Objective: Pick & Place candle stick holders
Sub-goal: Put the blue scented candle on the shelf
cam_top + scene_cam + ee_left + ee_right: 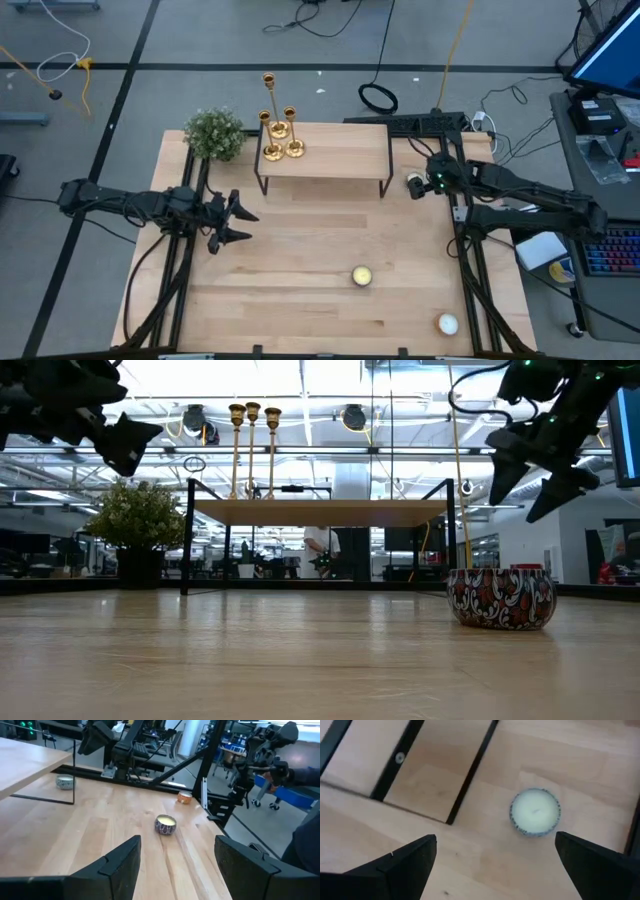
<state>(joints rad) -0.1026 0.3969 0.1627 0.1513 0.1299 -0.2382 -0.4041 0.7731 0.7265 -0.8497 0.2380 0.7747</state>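
Left gripper (243, 223) over bare wood at table's left side, fingers (121, 865) spread apart, nothing betw. them. Small green potted shrub (215, 133) at far left corner. Just right of it, three shiny brass candle stick holders (279, 130) of diff. heights, upright and clustered on left end of low wooden shelf w/ black metal legs (330, 150); thin stems on round flared bases. Patterned tin candle (361, 276) near table centre, well apart from both arms. White-wax candle in small tin (535, 812) beside shelf's right leg. Right gripper (428, 183) above that white candle, fingers (407, 862) wide open, not touching it. Another pale candle (447, 323) near front right corner.
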